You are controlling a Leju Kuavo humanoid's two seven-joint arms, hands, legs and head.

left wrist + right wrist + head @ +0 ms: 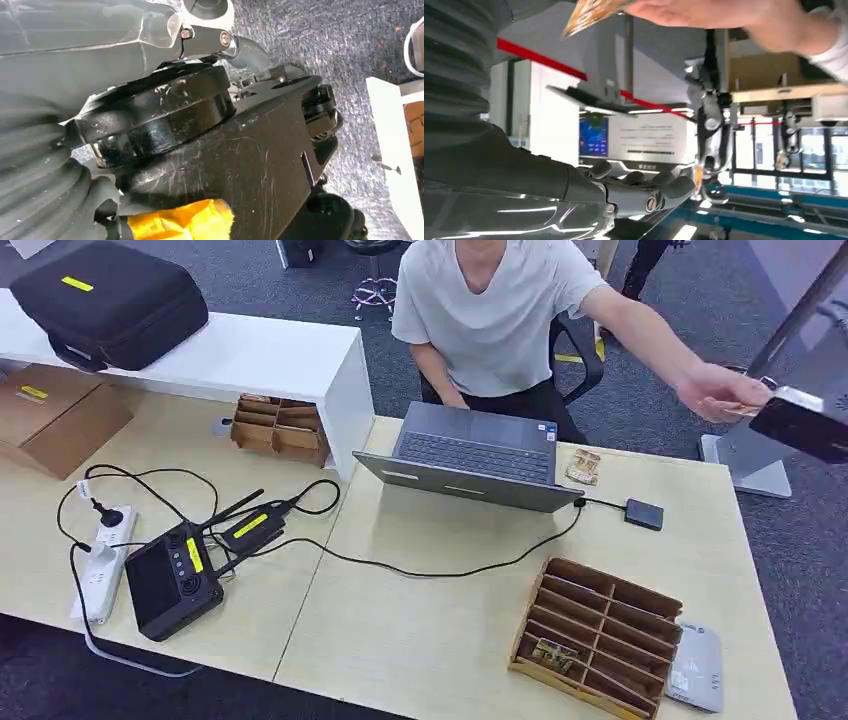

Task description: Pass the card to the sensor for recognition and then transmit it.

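Nearest, at the bench [420,640] front edge: a white flat device [695,668], touching a slotted wooden tray [600,635]. It is likely the sensor, though a small black box [644,513] wired to the laptop [478,455] could be it instead; cannot tell which. Left of these lie a power strip [103,562] and a black controller [172,580]. Left robot hand [55,200] hangs low beside the bench; its fingers are hidden, so cannot tell spread or closed. Farther right, off the bench edge, right robot hand [805,425] is raised, its fingers [644,187] stretched out side by side with nothing in them. The card [589,12] is pinched in the person's hand [722,392], just beside the robot hand and apart from its fingers. Step in hand, as judged: taking the card. To do it well, keep the palm steady under the card, let it come between thumb and fingers, then close on its near half so the far half stays bare for the reader. Grip flat, not on a corner. Risk: closing early and knocking the card to the floor.
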